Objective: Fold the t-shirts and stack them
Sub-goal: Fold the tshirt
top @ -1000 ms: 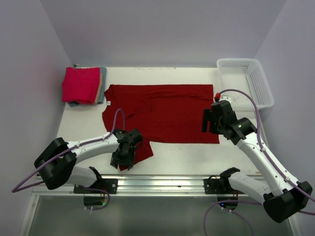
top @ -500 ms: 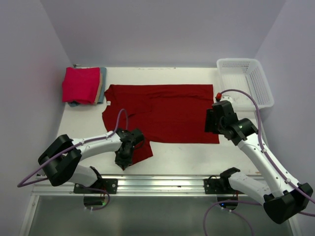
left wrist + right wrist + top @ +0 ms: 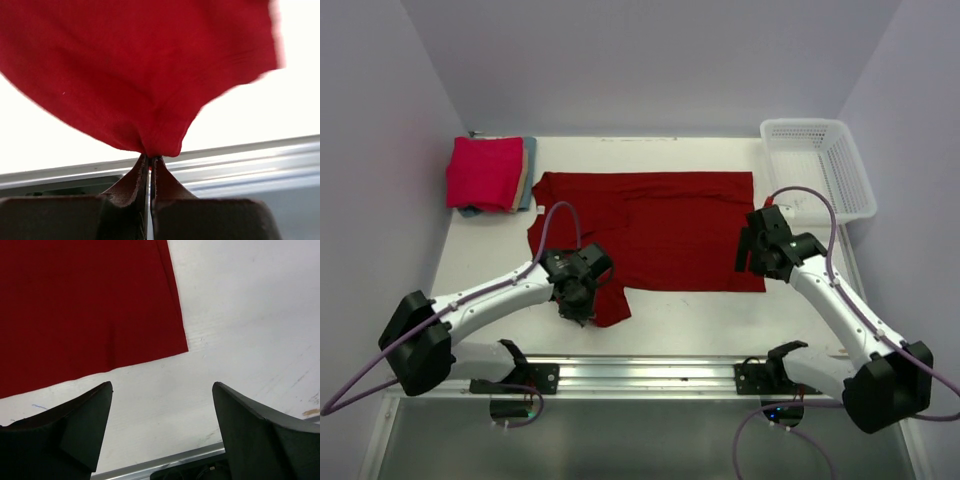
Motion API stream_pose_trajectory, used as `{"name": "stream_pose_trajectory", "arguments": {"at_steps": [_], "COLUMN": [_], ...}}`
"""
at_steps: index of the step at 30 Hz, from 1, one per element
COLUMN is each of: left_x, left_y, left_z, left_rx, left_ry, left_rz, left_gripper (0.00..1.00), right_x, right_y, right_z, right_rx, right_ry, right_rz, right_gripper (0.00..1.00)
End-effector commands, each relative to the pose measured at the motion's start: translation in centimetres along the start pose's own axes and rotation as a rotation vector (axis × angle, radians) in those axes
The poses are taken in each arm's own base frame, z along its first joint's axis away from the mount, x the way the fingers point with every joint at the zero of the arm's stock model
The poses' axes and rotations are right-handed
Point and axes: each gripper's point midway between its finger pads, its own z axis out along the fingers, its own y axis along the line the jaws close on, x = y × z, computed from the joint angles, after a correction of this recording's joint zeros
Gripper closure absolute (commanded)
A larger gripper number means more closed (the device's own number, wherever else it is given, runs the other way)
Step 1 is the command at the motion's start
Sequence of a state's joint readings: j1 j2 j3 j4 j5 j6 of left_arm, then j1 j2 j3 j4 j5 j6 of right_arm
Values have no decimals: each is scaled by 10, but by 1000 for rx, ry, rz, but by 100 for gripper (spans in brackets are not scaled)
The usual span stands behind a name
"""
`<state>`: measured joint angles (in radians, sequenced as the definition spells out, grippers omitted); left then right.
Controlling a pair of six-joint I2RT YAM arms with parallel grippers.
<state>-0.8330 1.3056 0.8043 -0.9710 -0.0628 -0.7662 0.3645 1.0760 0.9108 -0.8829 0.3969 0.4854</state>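
A dark crimson t-shirt (image 3: 655, 225) lies spread flat across the middle of the table. My left gripper (image 3: 580, 298) is shut on its near-left sleeve; in the left wrist view the red cloth (image 3: 140, 75) bunches into the closed left gripper (image 3: 150, 157) and hangs lifted off the table. My right gripper (image 3: 752, 256) hovers open just off the shirt's near-right hem corner (image 3: 186, 347), and the right wrist view shows bare table inside the spread right gripper (image 3: 161, 385). A folded pinkish-red t-shirt (image 3: 482, 172) tops a stack at the back left, with blue-grey cloth (image 3: 529, 178) showing beneath it.
A white mesh basket (image 3: 850, 170) stands at the back right corner. A metal rail (image 3: 650, 372) runs along the near table edge, also seen as the rail (image 3: 240, 160) behind the left fingers. White tabletop (image 3: 700, 312) shows between shirt and rail.
My left gripper closed on the near-left sleeve and lifted it up and back toward the shirt body. My right gripper shifted slightly by the near-right hem corner, still open.
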Motion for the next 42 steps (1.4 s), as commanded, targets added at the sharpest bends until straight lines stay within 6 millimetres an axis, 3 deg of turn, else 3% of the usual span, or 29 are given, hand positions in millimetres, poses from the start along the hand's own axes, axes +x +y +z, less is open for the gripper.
{"name": "stream_pose_trajectory", "arguments": {"at_steps": [1, 4, 7, 17, 24, 32, 38, 42], "left_x": [-22, -29, -32, -32, -31, -34, -35, -35], "left_y": [-10, -9, -10, -11, -11, -13, -12, -13], "left_z": [-39, -57, -64, -65, -69, -75, -77, -78], "left_rx": [58, 69, 85, 120, 134, 143, 140, 141], "left_ry": [-114, -161, -189, -216, -225, -236, -244, -243], "left_rz": [-11, -5, 8, 36, 29, 25, 17, 16], "left_gripper": [100, 100, 100, 100, 100, 100, 100, 100], "right_x": [23, 42, 49, 29, 38, 59, 61, 61], "right_y": [-2, -4, -2, -8, -20, -23, -30, -30], "right_z": [26, 43, 53, 69, 79, 91, 100, 104], "right_rx": [28, 35, 16, 23, 92, 111, 127, 128], "right_ry": [121, 184, 211, 149, 170, 261, 267, 266], "right_rz": [107, 204, 316, 560, 640, 691, 723, 719], "right_gripper": [14, 13, 15, 34, 43, 40, 41, 49]}}
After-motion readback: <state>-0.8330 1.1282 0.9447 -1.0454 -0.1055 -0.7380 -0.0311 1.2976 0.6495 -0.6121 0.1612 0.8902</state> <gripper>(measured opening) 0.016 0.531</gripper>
